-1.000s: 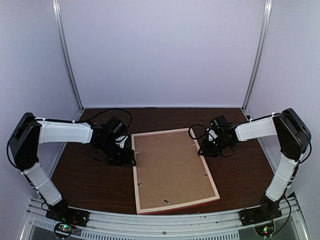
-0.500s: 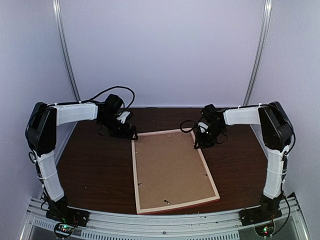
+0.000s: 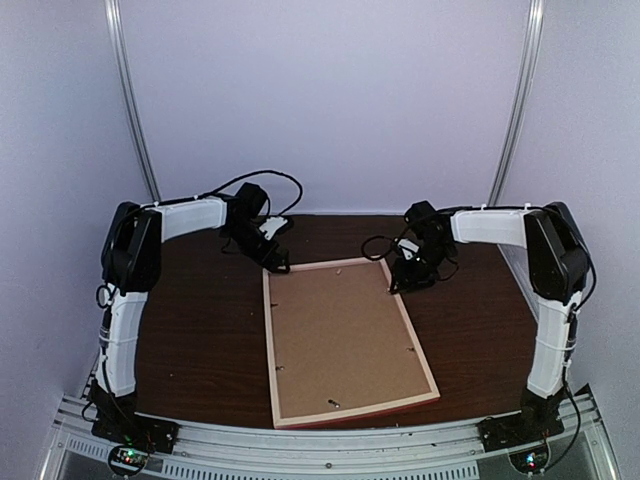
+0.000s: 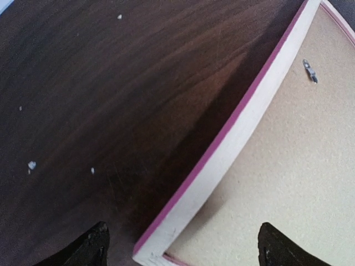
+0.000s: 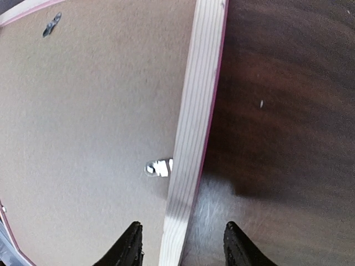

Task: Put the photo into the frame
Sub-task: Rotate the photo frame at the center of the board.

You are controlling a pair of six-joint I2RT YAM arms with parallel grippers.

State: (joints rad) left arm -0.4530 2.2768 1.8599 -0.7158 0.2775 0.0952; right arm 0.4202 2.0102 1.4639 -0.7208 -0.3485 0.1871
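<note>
Both arms have reached farther from their bases since a second ago. The left claw (image 3: 274, 254) has travelled from beside the frame's left bar up to its far left corner. The right claw (image 3: 401, 279) has shifted only a little, toward the far right corner. The frame (image 3: 270, 350) has not moved.

It lies flat on the dark wood surface (image 3: 190, 330), pale wood back upward, with its thin pink front edge down against the surface. A brown backing board (image 3: 340, 340) fills its opening.

In the left wrist view the left claw (image 4: 183, 250) is spread wide. One fingertip (image 4: 91, 246) is over bare surface outside the frame. The other is over the backing board (image 4: 294, 166), and the corner of the frame (image 4: 238, 127) sits between them. Neither fingertip can be seen touching the wood, and the claw holds nothing. A small metal tab (image 4: 309, 71) sits on the board near the bar.

In the right wrist view the right claw (image 5: 183, 246) is parted more narrowly and straddles the frame's right bar (image 5: 191, 138). One fingertip (image 5: 128, 246) is over the board (image 5: 83, 138) and the other over the surface (image 5: 277, 111), with a gap on each side of the bar. It grips nothing. A shiny tab (image 5: 158, 167) pokes out from the bar onto the board just ahead of the fingers.
</note>
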